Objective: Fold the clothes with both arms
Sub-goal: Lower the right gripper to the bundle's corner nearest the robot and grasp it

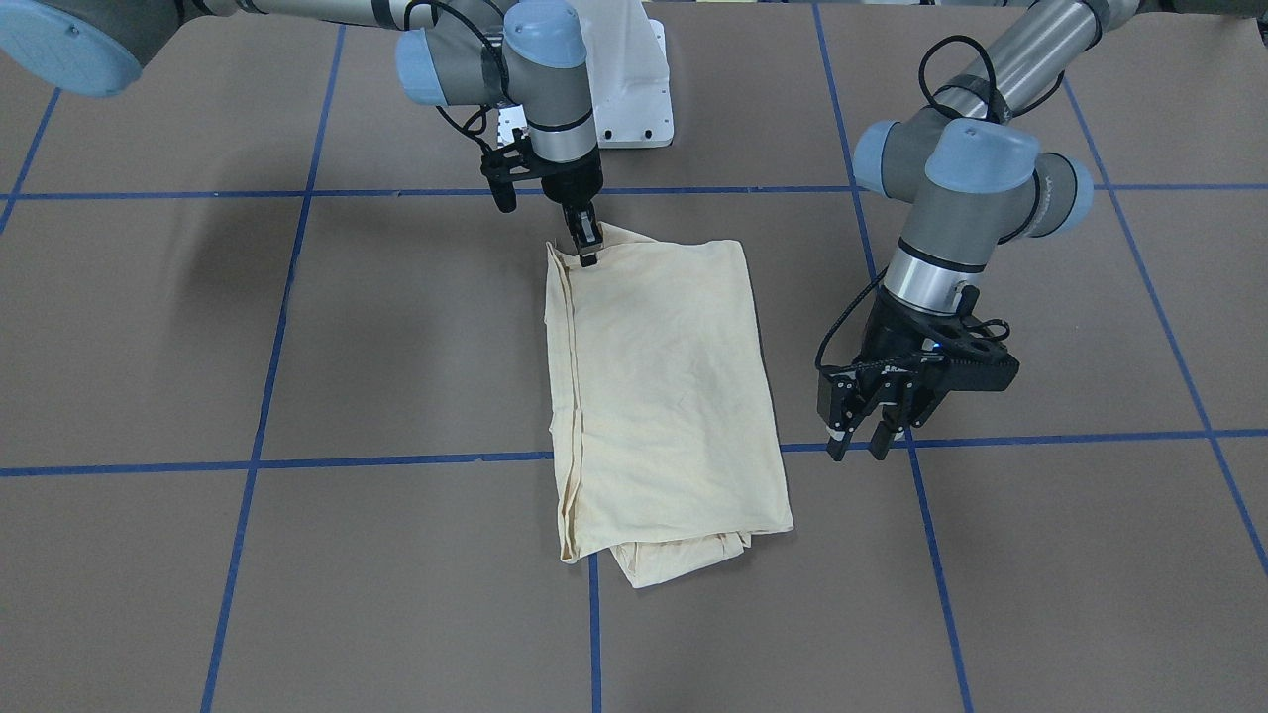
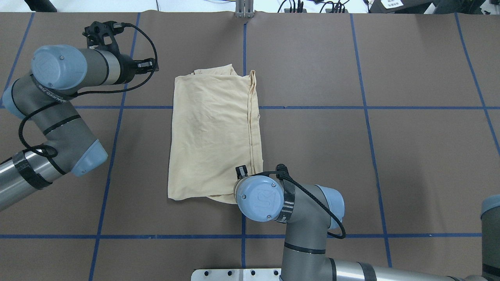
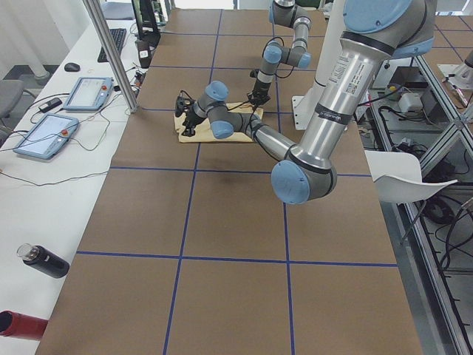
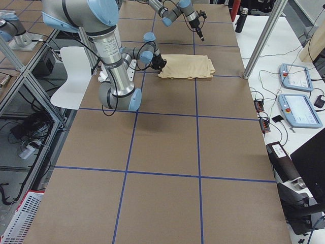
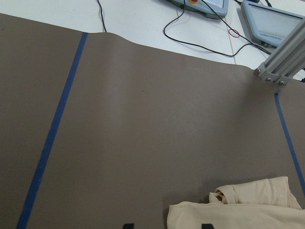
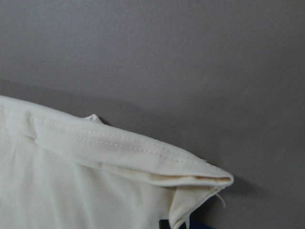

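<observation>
Black fingers of the right gripper (image 1: 588, 250) are seen pressed together on a hemmed corner of the T-shirt (image 1: 664, 396), at the end nearest the white pedestal base (image 1: 629, 89). The corner is pinched. In the right wrist view it is shown as a doubled, stitched edge with a shadow cast beneath it.

Left gripper (image 1: 858, 446): released, fingers spread, nothing held. It is hung above the table (image 1: 396, 337), beside one long edge of the shirt and apart from the cloth, over a blue tape line (image 1: 1040, 438). In the left wrist view two fingertips (image 5: 127, 225) are noted at the bottom edge, set apart, with a bunched end of the shirt just ahead of them.

T-shirt: pale cream-yellow, folded into a long rectangle, laid flat near the middle of the table. A seam is run along one long side. Loose layers are seen poking out at the end far from the base. No print can be made out.

Table: covered in brown sheet, divided by the blue tape into large squares.

Surroundings, left side view: two tablet-like control units (image 3: 89, 92) with cables are laid on a white bench beside the table. A dark bottle (image 3: 44, 260) is laid nearer the camera.
</observation>
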Motion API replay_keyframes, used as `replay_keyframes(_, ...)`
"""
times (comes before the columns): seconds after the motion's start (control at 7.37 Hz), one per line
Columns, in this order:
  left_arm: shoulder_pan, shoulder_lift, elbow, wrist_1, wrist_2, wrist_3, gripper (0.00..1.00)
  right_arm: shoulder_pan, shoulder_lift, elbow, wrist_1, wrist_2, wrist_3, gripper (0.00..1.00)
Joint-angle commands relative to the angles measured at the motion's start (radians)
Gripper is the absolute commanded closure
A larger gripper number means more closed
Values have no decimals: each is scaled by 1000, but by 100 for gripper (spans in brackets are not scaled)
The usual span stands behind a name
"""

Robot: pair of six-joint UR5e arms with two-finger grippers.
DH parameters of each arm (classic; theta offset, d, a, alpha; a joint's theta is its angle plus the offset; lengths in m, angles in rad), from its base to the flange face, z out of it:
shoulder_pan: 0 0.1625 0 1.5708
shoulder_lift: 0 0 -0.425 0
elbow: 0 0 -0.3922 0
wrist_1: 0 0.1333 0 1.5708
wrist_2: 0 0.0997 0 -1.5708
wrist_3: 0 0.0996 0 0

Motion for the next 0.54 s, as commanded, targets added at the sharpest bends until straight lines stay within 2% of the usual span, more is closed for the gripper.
replay_keyframes(0.0,9,41,-67,0,-39,-106,44,4,-15,35,-10,28,-2,100)
replay_keyframes(0.14,24,94,-151,-12,-108,-216,44,4,-49,79,-12,30,-2,100)
replay_keyframes(0.41,179,170,-299,-11,-73,-548,44,0,-87,135,-47,27,-1,100)
